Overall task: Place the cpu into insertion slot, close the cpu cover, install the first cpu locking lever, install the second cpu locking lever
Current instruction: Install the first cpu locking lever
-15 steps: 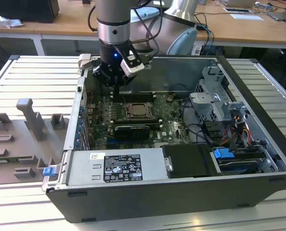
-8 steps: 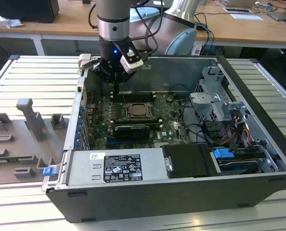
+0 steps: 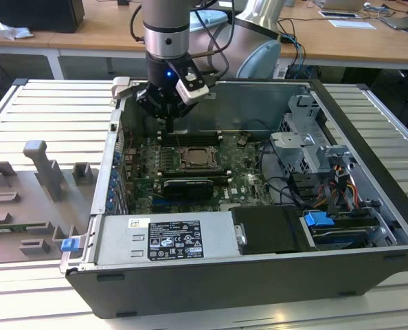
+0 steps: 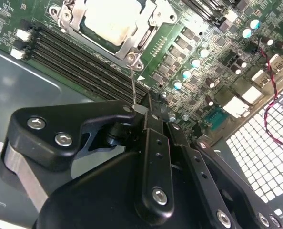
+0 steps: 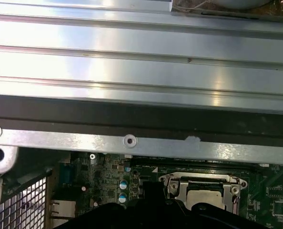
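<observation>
Wire, thin, springy and slick by the look of it: the locking lever (image 4: 132,81) probably handled best at its free end, where the gripper (image 4: 144,110) was pinched shut on it. The cpu (image 4: 110,19) lay seated in its socket under the cpu cover (image 4: 144,36).

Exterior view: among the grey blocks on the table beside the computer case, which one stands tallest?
The T-shaped grey post: its wide head rises well above the low flat blocks around it.
</observation>
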Robot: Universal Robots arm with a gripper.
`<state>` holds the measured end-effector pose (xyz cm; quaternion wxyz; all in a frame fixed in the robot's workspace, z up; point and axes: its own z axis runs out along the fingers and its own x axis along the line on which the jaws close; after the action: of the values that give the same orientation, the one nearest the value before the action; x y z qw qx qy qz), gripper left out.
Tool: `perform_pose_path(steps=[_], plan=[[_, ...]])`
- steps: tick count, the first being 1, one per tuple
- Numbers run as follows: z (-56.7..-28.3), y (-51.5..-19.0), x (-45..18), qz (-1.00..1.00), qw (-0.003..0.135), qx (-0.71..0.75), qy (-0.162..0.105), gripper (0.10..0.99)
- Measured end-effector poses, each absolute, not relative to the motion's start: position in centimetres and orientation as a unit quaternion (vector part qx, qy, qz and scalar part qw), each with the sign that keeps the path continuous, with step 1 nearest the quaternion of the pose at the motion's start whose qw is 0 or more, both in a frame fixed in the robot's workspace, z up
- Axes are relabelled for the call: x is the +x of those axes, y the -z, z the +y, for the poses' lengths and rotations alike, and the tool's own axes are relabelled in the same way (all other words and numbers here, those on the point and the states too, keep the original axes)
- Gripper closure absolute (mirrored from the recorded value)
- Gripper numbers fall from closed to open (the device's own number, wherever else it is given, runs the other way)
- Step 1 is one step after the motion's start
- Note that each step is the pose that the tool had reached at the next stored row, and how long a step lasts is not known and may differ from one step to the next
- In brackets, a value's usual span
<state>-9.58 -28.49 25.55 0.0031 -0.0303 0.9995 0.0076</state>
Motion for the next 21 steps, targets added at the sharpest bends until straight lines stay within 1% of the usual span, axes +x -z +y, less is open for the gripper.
perform_pose_path(steps=[11,17,19,21], plan=[[-28.5,-25.3,-7.6,1.000,0.003,-0.030,-0.008,0.980],[-28.5,-24.9,-5.5,1.000,0.003,-0.030,-0.008,0.980],[-28.5,-24.9,-5.0,0.999,0.003,-0.030,-0.013,0.980],[-28.5,-24.8,-4.5,0.999,0.004,-0.030,-0.028,0.980]])
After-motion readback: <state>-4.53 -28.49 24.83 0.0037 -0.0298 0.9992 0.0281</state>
